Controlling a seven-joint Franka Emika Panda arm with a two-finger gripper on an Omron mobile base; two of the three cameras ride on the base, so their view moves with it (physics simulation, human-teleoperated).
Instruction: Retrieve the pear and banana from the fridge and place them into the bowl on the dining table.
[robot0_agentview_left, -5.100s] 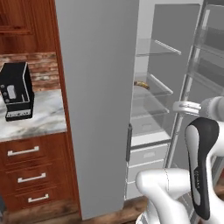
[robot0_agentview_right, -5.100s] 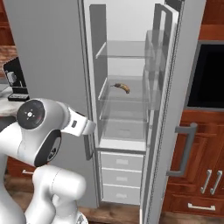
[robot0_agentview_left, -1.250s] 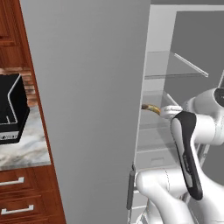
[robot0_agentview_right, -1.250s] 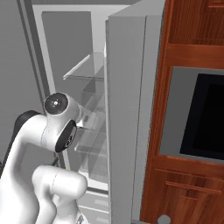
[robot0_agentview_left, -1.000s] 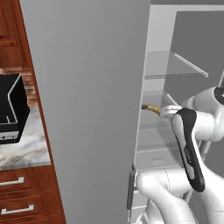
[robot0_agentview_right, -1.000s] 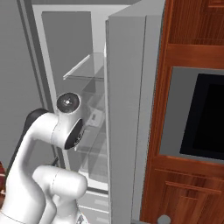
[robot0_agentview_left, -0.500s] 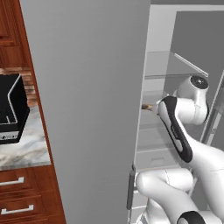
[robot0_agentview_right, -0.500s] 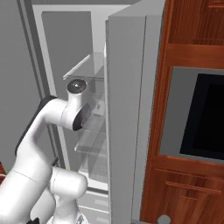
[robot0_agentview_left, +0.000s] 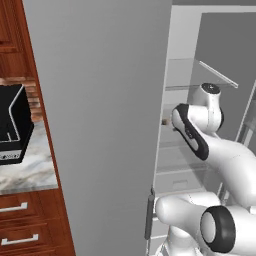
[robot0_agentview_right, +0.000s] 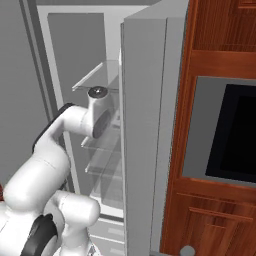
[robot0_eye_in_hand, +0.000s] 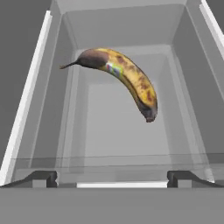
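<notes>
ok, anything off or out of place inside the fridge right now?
Nothing stands out. The banana lies whole on a clear glass shelf in the fridge, brown-spotted with a sticker, which looks like ripeness, not damage. The pincer is open, short of the fruit. No spill shows.

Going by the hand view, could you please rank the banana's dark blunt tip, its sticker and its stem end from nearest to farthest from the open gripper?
From the gripper:
1. Blunt tip of the banana, lowest, right of centre.
2. Sticker, mid-fruit, higher.
3. Stem end, upper left, farthest.

banana (robot0_eye_in_hand: 124, 78) on shelf (robot0_eye_in_hand: 118, 131) inside fridge (robot0_agentview_left: 100, 100)
</notes>
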